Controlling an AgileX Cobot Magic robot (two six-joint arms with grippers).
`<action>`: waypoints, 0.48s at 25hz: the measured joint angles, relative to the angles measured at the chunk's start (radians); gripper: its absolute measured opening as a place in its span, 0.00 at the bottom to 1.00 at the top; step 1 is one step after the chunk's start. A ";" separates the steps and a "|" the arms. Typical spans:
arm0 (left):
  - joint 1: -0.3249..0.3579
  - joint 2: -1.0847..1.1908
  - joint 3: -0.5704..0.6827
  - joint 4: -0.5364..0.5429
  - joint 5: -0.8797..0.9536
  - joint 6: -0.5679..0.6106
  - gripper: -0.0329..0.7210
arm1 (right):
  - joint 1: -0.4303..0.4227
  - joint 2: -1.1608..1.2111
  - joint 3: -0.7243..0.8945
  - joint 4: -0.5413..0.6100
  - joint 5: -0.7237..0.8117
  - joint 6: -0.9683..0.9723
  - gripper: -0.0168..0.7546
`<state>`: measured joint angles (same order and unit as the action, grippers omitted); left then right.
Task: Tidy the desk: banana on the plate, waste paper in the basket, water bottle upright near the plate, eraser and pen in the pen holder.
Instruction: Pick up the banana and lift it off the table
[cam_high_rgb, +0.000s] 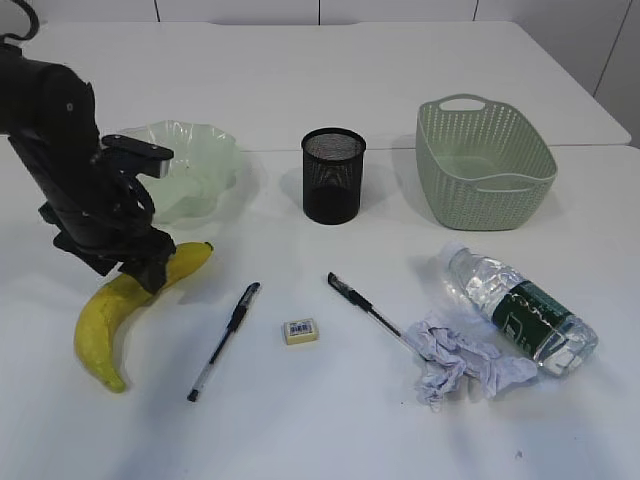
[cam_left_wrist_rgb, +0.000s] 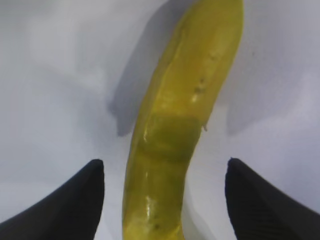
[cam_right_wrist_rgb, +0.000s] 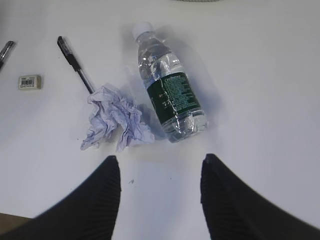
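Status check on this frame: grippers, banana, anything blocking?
Left gripper open, straddling banana, no grip. Right gripper open, empty, above desk. Banana flat on desk, plate just behind, path clear.

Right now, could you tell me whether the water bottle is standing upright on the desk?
No, the water bottle lies on its side on the desk, next to the crumpled waste paper.

The banana (cam_left_wrist_rgb: 172, 135) lies lengthwise on the white desk (cam_left_wrist_rgb: 55, 85), running from the near edge to the far right. The left gripper (cam_left_wrist_rgb: 165, 200) hangs over its middle, jaws spread wide, one black finger (cam_left_wrist_rgb: 70, 205) on each side, apart from the peel.
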<state>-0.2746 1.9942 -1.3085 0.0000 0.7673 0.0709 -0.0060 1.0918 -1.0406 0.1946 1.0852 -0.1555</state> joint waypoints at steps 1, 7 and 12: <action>0.000 0.010 0.000 0.000 -0.004 0.000 0.75 | 0.000 0.000 0.000 0.000 0.000 0.000 0.52; 0.000 0.047 -0.002 -0.006 -0.015 0.000 0.74 | 0.000 0.000 0.000 0.000 0.000 0.000 0.52; 0.000 0.067 -0.002 -0.015 -0.018 0.000 0.71 | 0.000 0.000 0.000 0.000 0.000 0.000 0.52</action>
<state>-0.2746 2.0614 -1.3102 -0.0152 0.7495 0.0709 -0.0060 1.0918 -1.0406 0.1946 1.0852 -0.1555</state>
